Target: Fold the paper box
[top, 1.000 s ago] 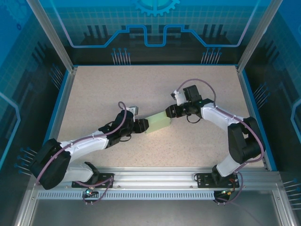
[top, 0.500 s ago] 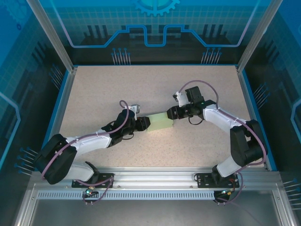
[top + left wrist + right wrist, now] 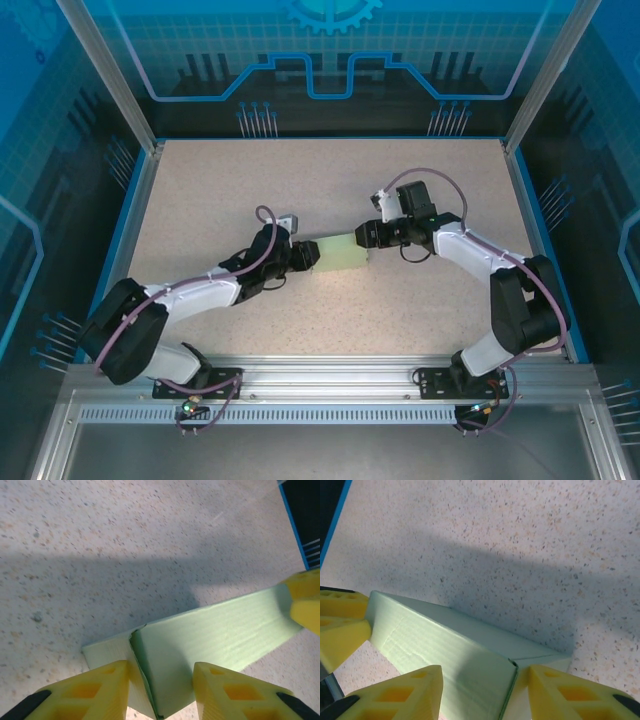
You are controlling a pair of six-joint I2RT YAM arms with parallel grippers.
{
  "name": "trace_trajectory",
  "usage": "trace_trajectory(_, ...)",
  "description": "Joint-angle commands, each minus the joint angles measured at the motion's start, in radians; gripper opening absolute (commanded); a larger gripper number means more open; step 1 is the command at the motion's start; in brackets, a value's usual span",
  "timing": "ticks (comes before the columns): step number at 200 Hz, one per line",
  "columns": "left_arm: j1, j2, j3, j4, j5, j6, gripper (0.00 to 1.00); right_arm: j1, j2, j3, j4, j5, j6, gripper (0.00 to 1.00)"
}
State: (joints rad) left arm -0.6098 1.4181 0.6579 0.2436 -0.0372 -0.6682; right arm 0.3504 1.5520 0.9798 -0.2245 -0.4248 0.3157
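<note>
Both pairs of yellow jaws are closed on the paper box (image 3: 338,250): the left gripper (image 3: 308,257) clamps one end and the right gripper (image 3: 362,237) the other, each with a finger pressed to either side. Pale green and folded into a long, narrow shape, the box spans the gap between the two grippers near the middle of the speckled table (image 3: 300,190).
</note>
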Motion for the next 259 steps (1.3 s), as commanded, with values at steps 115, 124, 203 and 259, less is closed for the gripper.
trace_trajectory(115,0.077,0.199,0.26,-0.011,0.042,0.14,0.41,-0.028,0.19,0.165,0.155,-0.047,0.069,0.45)
trace_trajectory(124,0.076,0.195,0.248,-0.006,0.047,0.14,0.41,-0.028,0.178,0.142,0.162,-0.045,0.069,0.46)
trace_trajectory(203,0.061,0.132,0.132,0.014,0.101,0.127,0.46,-0.015,0.045,-0.051,0.203,-0.027,0.086,0.47)
trace_trajectory(259,0.039,0.153,0.073,0.048,0.119,0.093,0.48,-0.001,0.03,-0.153,0.228,-0.008,0.103,0.5)
